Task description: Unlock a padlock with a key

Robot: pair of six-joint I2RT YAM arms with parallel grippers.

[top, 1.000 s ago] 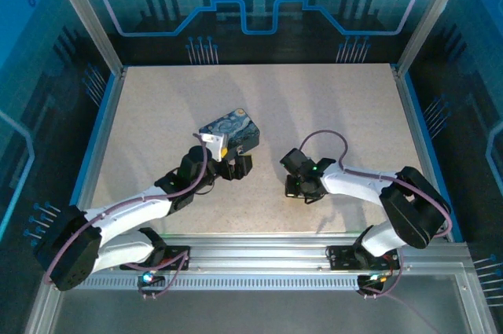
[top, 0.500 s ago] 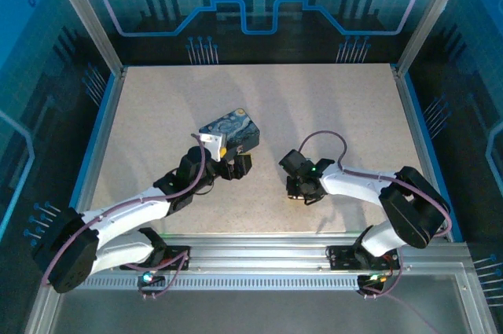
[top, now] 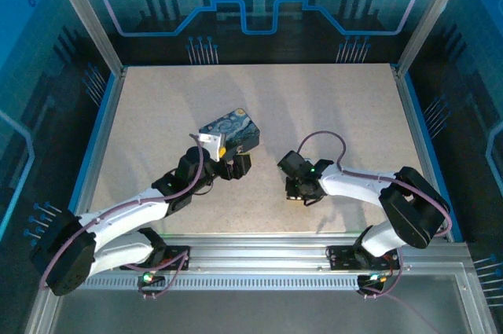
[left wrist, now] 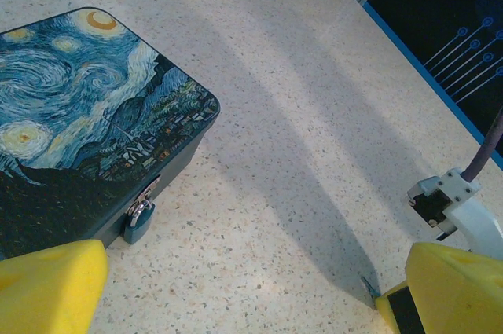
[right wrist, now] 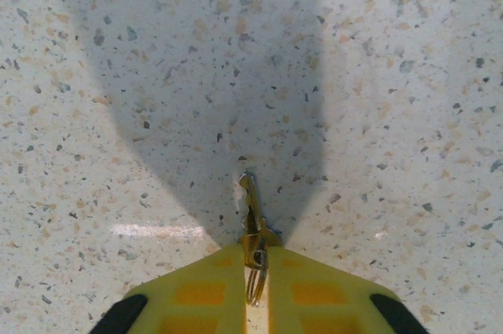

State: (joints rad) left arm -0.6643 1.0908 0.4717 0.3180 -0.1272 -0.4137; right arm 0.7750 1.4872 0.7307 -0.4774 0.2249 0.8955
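I saw the padlock (left wrist: 141, 214) hanging on the latch (left wrist: 146, 191) of the printed box (left wrist: 86, 130), about midway along its side wall, dark body low by the table (left wrist: 314, 114). The L gripper (left wrist: 244, 295) hovered just beside that side of the box, yellow fingers (left wrist: 47, 287) spread wide, nothing btw them. The R gripper (right wrist: 253, 267) was to the right of the box, apart from it, pinched tight on the key (right wrist: 250, 204). The blade stuck out in front of the tips, w/ a small ring (right wrist: 253, 285) behind.
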